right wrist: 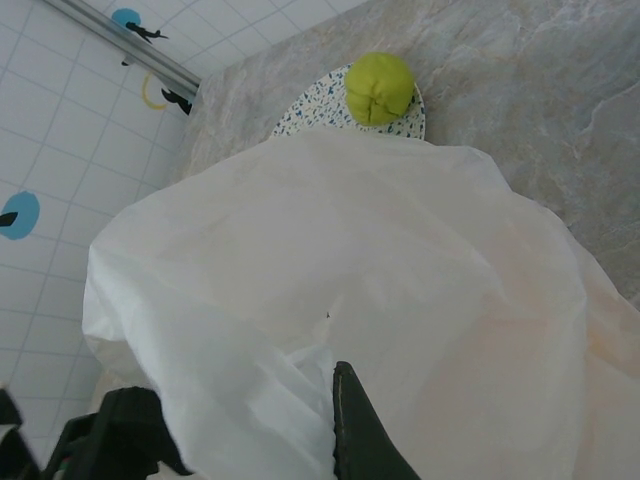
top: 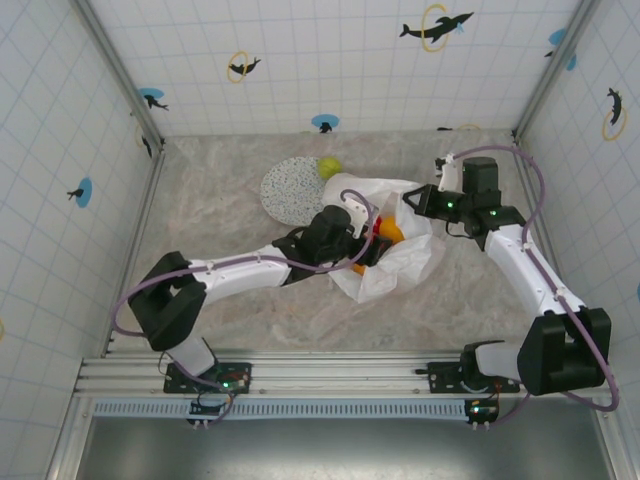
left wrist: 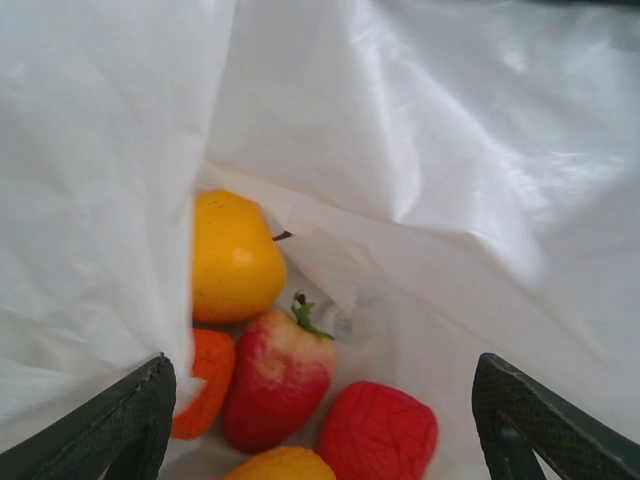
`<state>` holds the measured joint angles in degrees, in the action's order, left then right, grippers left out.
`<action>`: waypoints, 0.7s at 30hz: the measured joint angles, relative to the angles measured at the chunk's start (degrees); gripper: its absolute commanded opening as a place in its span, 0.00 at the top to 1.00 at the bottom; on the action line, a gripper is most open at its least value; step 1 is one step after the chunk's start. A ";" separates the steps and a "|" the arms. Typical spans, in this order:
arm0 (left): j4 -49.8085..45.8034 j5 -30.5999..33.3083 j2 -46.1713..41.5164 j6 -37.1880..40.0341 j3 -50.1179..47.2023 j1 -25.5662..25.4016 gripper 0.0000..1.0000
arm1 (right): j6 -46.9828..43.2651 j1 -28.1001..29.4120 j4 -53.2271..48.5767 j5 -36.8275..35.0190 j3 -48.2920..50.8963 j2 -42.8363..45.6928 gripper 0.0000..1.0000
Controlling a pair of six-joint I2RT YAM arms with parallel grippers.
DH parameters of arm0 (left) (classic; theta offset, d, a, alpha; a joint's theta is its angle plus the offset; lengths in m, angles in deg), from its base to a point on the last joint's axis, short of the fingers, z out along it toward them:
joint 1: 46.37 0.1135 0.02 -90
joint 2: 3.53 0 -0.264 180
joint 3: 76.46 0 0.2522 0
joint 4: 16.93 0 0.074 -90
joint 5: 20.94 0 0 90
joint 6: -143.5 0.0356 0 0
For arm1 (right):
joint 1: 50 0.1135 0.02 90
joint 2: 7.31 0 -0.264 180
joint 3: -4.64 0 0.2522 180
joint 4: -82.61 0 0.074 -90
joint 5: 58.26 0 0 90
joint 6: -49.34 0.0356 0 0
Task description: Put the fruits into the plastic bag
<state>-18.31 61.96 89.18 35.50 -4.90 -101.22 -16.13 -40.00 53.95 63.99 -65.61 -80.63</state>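
Note:
The white plastic bag point(top: 400, 255) lies crumpled at the table's middle. My left gripper point(left wrist: 325, 400) is inside its mouth, open, with dark fingers point(left wrist: 120, 425) at both sides and nothing between them. Below it in the bag lie a yellow fruit point(left wrist: 232, 255), a red strawberry-like fruit point(left wrist: 275, 375), a red wrinkled fruit point(left wrist: 378, 435), an orange fruit point(left wrist: 205, 380) and another yellow one point(left wrist: 280, 465). My right gripper point(top: 412, 200) is shut on the bag's upper edge point(right wrist: 300, 300), holding it up. A green fruit point(right wrist: 379, 88) sits on the speckled plate point(top: 290, 190).
The grey speckled plate point(right wrist: 310, 112) lies just left of the bag, a little towards the back wall. Tiled walls enclose the marbled table on three sides. My left arm point(top: 250, 268) stretches across the table's middle into the bag.

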 measured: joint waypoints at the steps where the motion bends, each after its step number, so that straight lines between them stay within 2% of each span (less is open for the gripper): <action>1: -0.33 -0.44 -1.33 -0.02 -0.70 0.00 0.23 | 0.02 -0.02 -0.02 -0.04 0.02 -0.07 1.00; 12: -0.04 -8.55 -13.79 -3.06 -7.17 3.91 0.23 | -1.09 -0.28 -0.24 -1.64 0.11 -0.13 1.00; 21: -0.26 -8.35 -22.99 -3.28 -10.25 7.43 0.22 | -1.55 -0.37 -0.42 -2.45 0.11 -0.13 1.00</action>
<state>-18.57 53.61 66.19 32.23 -15.15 -93.78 -17.68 -40.37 53.54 61.55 -65.50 -80.76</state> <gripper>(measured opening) 0.775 0.044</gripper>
